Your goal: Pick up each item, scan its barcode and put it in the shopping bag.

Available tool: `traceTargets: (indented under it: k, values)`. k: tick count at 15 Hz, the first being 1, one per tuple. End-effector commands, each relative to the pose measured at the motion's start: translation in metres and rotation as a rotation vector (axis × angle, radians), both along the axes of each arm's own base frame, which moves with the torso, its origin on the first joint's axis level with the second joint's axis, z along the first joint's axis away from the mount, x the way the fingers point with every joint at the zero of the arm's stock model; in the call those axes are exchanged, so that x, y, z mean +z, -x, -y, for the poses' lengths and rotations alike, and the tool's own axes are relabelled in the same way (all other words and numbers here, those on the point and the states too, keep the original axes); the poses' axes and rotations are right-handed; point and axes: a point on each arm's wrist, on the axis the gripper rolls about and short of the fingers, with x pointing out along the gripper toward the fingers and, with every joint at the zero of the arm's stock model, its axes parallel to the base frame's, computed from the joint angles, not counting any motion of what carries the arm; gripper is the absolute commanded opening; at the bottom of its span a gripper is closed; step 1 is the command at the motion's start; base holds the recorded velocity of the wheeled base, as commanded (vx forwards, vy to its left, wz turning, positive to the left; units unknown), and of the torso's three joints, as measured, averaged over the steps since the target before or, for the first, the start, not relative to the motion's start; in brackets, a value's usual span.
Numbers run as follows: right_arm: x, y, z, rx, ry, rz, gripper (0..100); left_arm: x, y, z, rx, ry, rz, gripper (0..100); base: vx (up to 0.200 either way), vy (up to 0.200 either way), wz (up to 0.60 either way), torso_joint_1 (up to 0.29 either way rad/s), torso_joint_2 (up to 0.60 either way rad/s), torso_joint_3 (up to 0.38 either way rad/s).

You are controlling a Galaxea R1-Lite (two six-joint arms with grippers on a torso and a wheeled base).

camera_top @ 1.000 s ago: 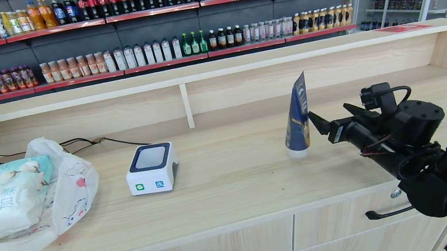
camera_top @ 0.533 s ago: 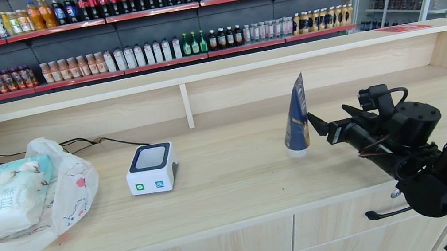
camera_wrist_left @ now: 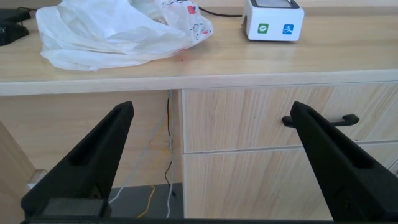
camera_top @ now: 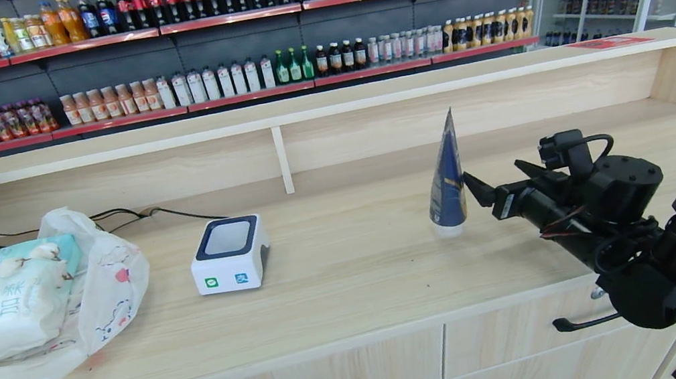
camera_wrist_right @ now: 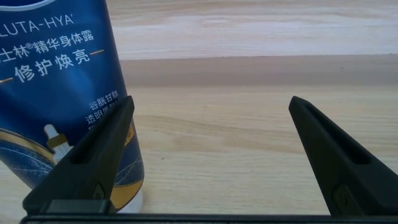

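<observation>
**Blue tube (camera_top: 446,186) upright beside right tool (camera_top: 490,173)**

I see the tube standing on its white cap on the worktop (camera_top: 353,282), dark blue with white and gold print, tapering to a flat crimp. The right tool is spread wide; the left tool (camera_wrist_left: 211,162) gapes too.

tissue pack (camera_top: 22,294) in shopping bag (camera_top: 113,293) at left of counter (camera_top: 360,287), scanner (camera_top: 230,254) in middle, tube (camera_top: 446,189) upright at right

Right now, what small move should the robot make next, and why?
Probably nudge the right gripper toward its left until the blue tube sits between the open fingers: the tube stands upright, uncaught, off-centre beside one finger.
</observation>
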Motion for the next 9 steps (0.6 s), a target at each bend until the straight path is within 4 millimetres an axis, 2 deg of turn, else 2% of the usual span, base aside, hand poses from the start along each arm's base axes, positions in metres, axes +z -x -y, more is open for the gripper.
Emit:
traceTargets:
  k: [1, 9]
  values:
    - [-0.0008, -0.0002, -0.0014, 0.003, 0.0, -0.001, 100, 0.0, 0.0, 0.0, 0.001, 0.0, 0.0, 100, 0.0, 0.0, 0.0, 0.0, 0.0, 0.0]
    - [-0.0034, -0.0022, -0.0042, 0.01, 0.001, -0.004, 100, 0.0, 0.0, 0.0, 0.0, 0.0, 0.0, 100, 0.0, 0.0, 0.0, 0.0, 0.0, 0.0]
